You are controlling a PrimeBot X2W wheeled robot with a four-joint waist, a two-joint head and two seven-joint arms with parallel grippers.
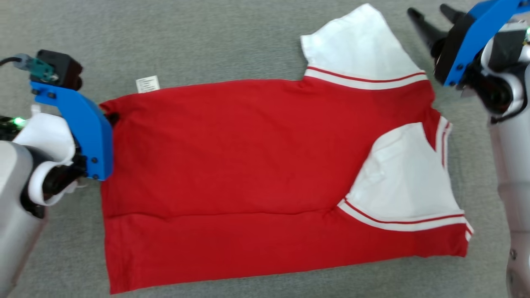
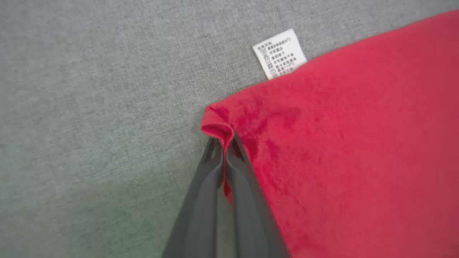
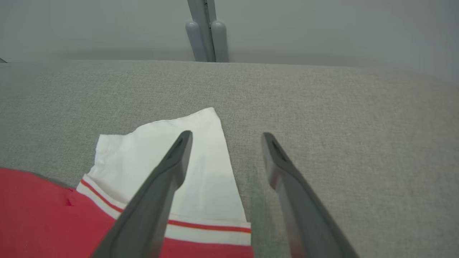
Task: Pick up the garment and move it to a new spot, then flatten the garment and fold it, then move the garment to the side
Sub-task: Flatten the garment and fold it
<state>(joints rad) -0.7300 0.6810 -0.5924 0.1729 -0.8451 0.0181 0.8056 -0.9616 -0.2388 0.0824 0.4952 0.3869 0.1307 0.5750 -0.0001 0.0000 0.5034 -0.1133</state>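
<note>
Lab-like room, grey fabric surface (image 3: 340,107), blank wall (image 3: 340,28)

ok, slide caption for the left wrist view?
Left gripper shut on a corner of the red garment, care label nearby, on grey cloth surface.

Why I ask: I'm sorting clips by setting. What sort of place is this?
Probably a robot test room set up for folding clothes, not a lived-in home: a wide surface covered in grey cloth, one red and white shirt spread on it, and a bare grey wall with a post behind.
</note>
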